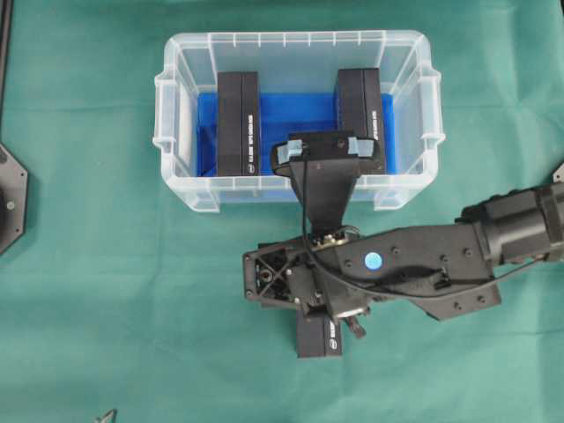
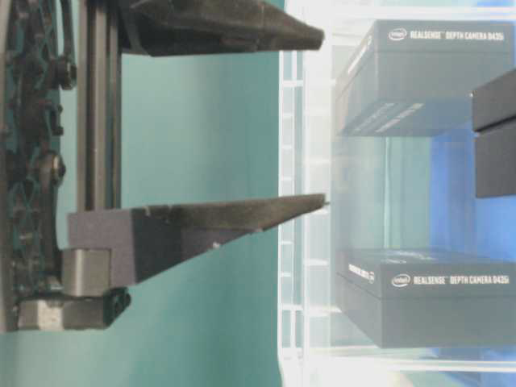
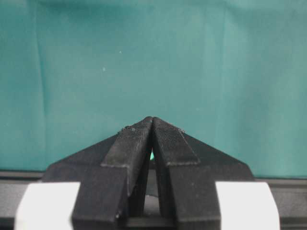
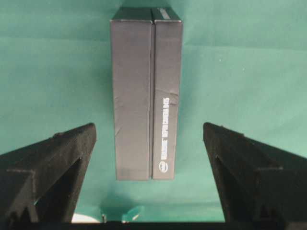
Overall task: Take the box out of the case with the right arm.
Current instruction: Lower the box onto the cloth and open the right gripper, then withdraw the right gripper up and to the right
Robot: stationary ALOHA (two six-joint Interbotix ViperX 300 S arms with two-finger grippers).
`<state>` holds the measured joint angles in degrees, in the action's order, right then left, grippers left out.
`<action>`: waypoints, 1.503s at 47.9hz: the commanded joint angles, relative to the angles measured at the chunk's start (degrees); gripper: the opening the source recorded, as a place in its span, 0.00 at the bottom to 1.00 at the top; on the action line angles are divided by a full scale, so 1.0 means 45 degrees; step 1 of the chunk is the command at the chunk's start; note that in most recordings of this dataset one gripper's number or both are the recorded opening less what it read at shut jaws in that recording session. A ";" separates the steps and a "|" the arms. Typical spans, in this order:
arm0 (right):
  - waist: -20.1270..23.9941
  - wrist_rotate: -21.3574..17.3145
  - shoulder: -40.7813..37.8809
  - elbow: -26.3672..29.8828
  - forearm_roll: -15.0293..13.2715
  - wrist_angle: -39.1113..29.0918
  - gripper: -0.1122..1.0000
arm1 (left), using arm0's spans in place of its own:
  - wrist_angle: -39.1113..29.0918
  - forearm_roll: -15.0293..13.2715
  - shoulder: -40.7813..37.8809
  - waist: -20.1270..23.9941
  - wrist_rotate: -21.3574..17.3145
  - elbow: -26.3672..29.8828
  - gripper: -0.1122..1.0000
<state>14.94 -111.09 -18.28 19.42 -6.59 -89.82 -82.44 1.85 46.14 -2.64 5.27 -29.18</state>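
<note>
- right claw (image 4: 148,143) jaws wide apart, above black box (image 4: 146,91) on green counter (image 1: 106,291)
- left claw (image 3: 152,143) together
- case (image 1: 176,106) holds two boxes

Two boxes (image 1: 239,123) (image 1: 359,110) left and right inside the case (image 1: 181,167); a third box (image 1: 319,336) on the table before it

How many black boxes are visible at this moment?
3: two black cardboard boxes stand inside the clear plastic tub, one at left, one at right; a third lies on the green cloth outside. The arm may hide others.
</note>
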 commanded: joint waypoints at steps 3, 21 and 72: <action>0.0078 0.0137 0.0664 0.0039 0.0020 -0.0059 0.89 | 0.0020 0.0039 -0.0078 0.0020 -0.0020 0.0352 0.10; 0.0586 -0.0645 0.2734 -0.2754 0.0059 0.0605 0.89 | 0.0039 0.0039 -0.0117 0.0039 -0.0020 0.0352 0.10; 0.1836 -0.2480 0.8633 -0.9395 0.0293 0.1230 0.89 | 0.0020 0.0039 -0.0059 0.0039 -0.0059 0.0313 0.10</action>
<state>24.26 -122.70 19.25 -23.12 -4.92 -84.38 -82.53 1.85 46.05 -2.64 5.10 -29.18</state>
